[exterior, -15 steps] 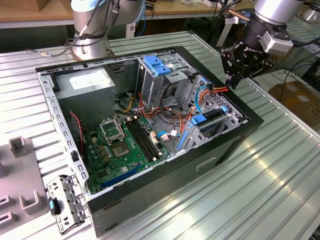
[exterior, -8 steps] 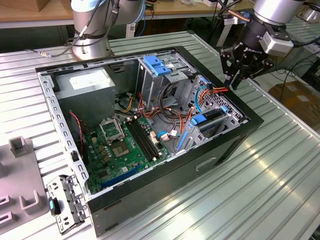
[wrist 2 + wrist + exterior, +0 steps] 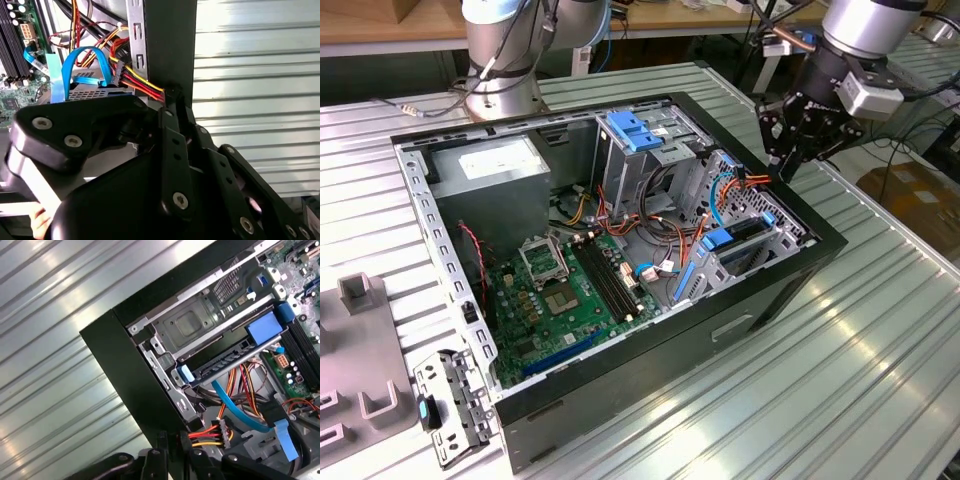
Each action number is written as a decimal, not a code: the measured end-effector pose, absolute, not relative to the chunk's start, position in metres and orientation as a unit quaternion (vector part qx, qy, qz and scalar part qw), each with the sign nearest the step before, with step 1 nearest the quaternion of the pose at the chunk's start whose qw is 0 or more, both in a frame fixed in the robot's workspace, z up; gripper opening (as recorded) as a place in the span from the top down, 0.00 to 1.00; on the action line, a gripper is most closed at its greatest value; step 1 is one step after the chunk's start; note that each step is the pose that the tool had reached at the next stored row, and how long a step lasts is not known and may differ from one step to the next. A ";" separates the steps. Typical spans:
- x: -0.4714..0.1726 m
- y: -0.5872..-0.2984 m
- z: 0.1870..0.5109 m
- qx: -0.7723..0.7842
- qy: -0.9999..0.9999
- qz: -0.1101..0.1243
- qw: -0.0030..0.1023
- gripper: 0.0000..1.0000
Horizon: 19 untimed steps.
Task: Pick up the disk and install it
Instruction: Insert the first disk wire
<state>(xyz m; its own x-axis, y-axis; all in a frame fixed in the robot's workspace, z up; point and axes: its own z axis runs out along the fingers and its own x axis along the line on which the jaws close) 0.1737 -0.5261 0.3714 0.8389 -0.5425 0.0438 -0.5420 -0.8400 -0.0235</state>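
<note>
Hovered at the black rim of the open computer case [image 3: 620, 300] on the ribbed desk [image 3: 880, 380] — pincer [image 3: 790, 165] just above the drive cage, seemingly closing on the coloured wires, though fingertips stayed partly hidden. Sat in a cage slot: the disk [image 3: 235, 357], apparently, long axis running along the case wall, blue rail end [image 3: 185, 374] facing the rim. Spread wide beyond that edge — bare desk.

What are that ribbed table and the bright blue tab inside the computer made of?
The table looks like bare metal, probably aluminium: silvery, ribbed, with streaky glare. The blue tab in the first wrist view seems moulded plastic: solid colour, smooth, a soft sheen.
</note>
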 end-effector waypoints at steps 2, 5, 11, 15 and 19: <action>0.174 -0.526 0.374 -0.959 0.282 -0.024 0.005 0.84; 0.174 -0.526 0.374 -0.959 0.282 -0.025 0.005 0.84; 0.172 -0.526 0.374 -0.955 0.297 -0.025 0.004 0.84; 0.170 -0.526 0.374 -0.949 0.316 -0.025 0.004 0.84; 0.159 -0.526 0.374 -0.947 0.319 -0.025 0.004 0.84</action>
